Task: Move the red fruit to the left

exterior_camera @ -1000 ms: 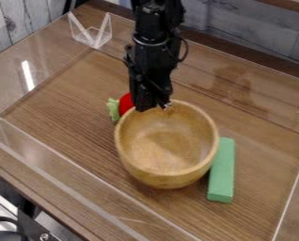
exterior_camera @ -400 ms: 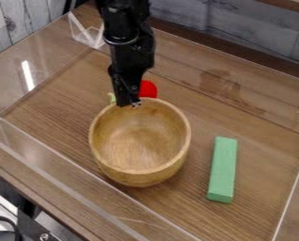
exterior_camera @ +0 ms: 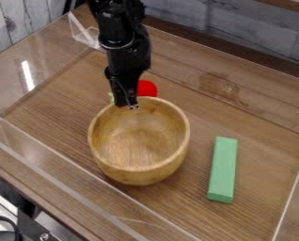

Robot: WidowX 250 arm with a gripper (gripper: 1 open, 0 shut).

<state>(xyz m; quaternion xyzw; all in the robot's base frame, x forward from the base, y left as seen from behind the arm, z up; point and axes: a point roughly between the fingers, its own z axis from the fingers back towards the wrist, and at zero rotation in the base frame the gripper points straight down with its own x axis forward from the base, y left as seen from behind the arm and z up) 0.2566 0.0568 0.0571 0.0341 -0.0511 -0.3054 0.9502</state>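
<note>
The red fruit (exterior_camera: 146, 88) is a small glossy red piece lying on the table just behind the far rim of the wooden bowl (exterior_camera: 141, 151). My gripper (exterior_camera: 126, 100) points straight down right beside the fruit, on its left, and partly hides it. The fingertips meet at the bowl's far rim and look shut on that rim, not on the fruit. A bit of the fruit's green top shows just left of the fingers.
A green rectangular block (exterior_camera: 223, 169) lies on the table to the right of the bowl. Clear plastic walls (exterior_camera: 26, 75) enclose the wooden tabletop on all sides, with a low one along the front edge.
Over the last second the gripper and the bowl slid left together. The fruit, then left of the fingers, now shows on their right. Little has changed in the last half second.
</note>
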